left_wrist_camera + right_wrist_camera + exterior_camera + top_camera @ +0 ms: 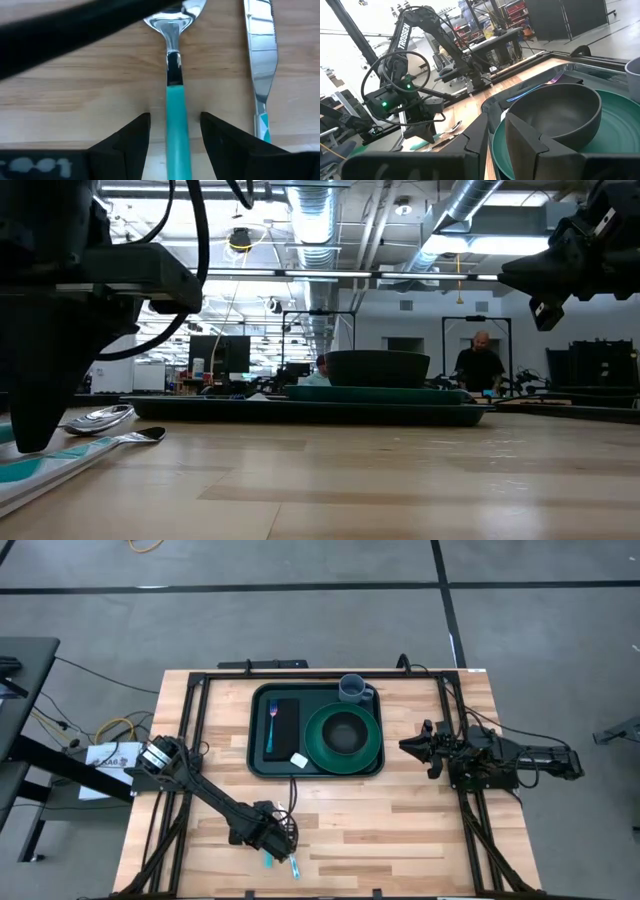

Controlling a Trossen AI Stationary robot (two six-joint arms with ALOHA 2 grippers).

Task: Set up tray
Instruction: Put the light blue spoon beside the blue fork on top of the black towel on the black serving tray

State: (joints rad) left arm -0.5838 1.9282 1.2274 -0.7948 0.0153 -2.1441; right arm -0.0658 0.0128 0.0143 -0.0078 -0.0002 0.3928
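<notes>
The dark green tray [254, 730] lies at the table's far middle. It holds a black rectangle with a blue-handled fork [271, 725], a green plate [372, 740] with a dark bowl [344, 732], and a grey cup [353, 688]. A teal-handled spoon [175, 115] and a knife [262, 65] lie flat on the wood near the table's near edge. My left gripper [175, 137] is open and low over the spoon, one finger on each side of its handle, with a gap on both sides. My right gripper [408, 746] hovers right of the tray, open by a narrow gap.
A small white item [298, 758] sits in the tray's near part. Black frame rails [195, 720] run along the table's left, right and far sides. Bare wood lies between the tray and the near edge. People stand in the room beyond the table [480, 365].
</notes>
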